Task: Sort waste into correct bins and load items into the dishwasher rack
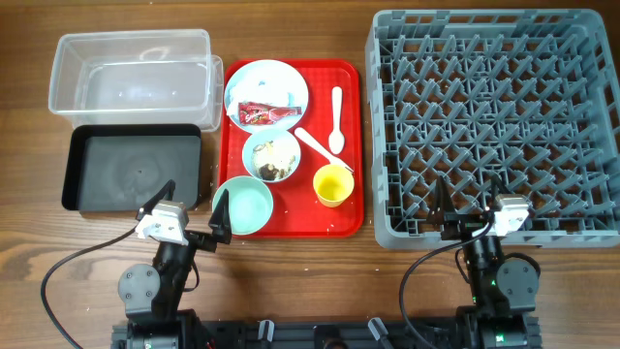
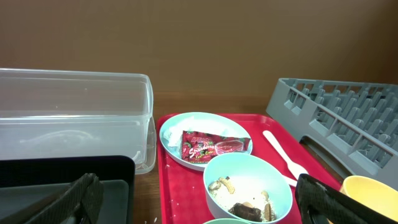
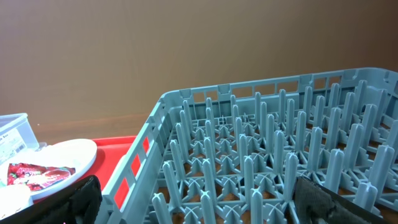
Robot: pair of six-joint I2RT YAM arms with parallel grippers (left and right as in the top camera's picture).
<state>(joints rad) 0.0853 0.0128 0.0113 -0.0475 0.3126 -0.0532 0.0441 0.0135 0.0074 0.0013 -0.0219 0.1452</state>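
On the red serving tray [image 1: 354,145] a pale blue plate [image 1: 281,79] holds a red snack wrapper [image 1: 265,113], also in the left wrist view [image 2: 211,146]. A small pale bowl [image 1: 271,155] holds beige-brown scraps [image 2: 249,208] on white matter. A mint-green bowl [image 1: 244,206], yellow cup [image 1: 332,184], white spoon [image 1: 336,116] and fork [image 1: 320,148] lie there too. The grey dishwasher rack [image 1: 494,126] is empty. My left gripper [image 1: 189,206] is open and empty by the mint bowl. My right gripper [image 1: 470,202] is open and empty over the rack's front edge [image 3: 205,199].
The clear tub [image 1: 131,73] stands at the back left, with the black tray [image 1: 136,170] in front of it; both hold nothing. Bare wooden table [image 1: 320,281] lies along the front between the two arm bases.
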